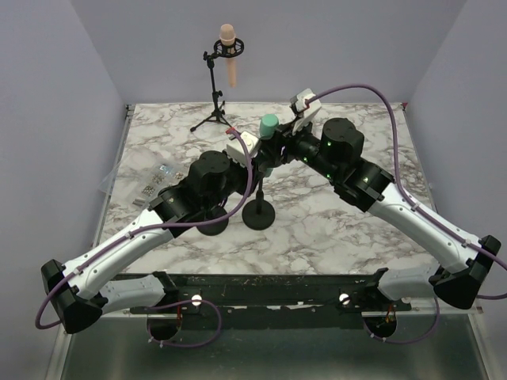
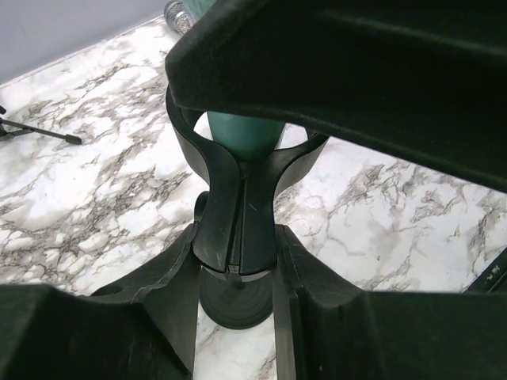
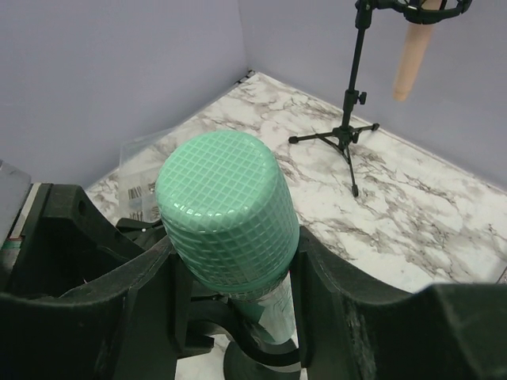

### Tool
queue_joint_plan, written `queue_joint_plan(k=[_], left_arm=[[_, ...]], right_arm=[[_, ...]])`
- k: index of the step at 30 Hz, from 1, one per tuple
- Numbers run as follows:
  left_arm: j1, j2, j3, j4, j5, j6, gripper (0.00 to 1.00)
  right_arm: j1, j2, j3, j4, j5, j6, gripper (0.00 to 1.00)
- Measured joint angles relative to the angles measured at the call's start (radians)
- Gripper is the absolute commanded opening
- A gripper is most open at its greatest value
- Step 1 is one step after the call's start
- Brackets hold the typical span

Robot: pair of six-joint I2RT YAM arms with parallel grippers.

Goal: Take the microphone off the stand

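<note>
A green microphone [image 1: 269, 124] stands upright in a short black stand with a round base [image 1: 259, 215] at the table's middle. In the right wrist view its mesh head [image 3: 226, 206] sits between my right gripper's [image 3: 234, 261] fingers, which press on both sides of it. My right gripper [image 1: 279, 145] comes in from the right. My left gripper [image 2: 236, 261] is shut on the stand's black clip neck [image 2: 238, 214], just below the teal microphone body [image 2: 242, 134] and above the base [image 2: 234, 305]. The left gripper [image 1: 252, 162] reaches in from the left.
A black tripod stand [image 1: 214, 111] holding a peach microphone [image 1: 231, 59] stands at the back edge, and shows in the right wrist view [image 3: 352, 111]. Clear bags of small parts [image 1: 156, 180] lie at the table's left. Lilac walls close three sides.
</note>
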Motion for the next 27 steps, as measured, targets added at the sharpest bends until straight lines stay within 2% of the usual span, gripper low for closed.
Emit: queue_joint_plan(k=[10,18,23,27], left_arm=[[0.000,-0.010,-0.009,0.003,0.001,0.001,0.00],[0.000,-0.012,-0.012,0.004,0.003,0.001,0.00],[0.000,-0.013,-0.014,0.005,0.003,0.003,0.00],[0.000,-0.013,-0.014,0.006,0.003,0.005,0.00]], right_arm=[[0.000,-0.020,0.064,0.000,0.033,0.007,0.02],[0.000,-0.163,0.071,0.062,0.174,-0.017,0.01],[0.001,-0.329,-0.059,0.222,0.317,-0.046,0.01],[0.001,-0.389,-0.157,0.304,0.470,-0.079,0.01]])
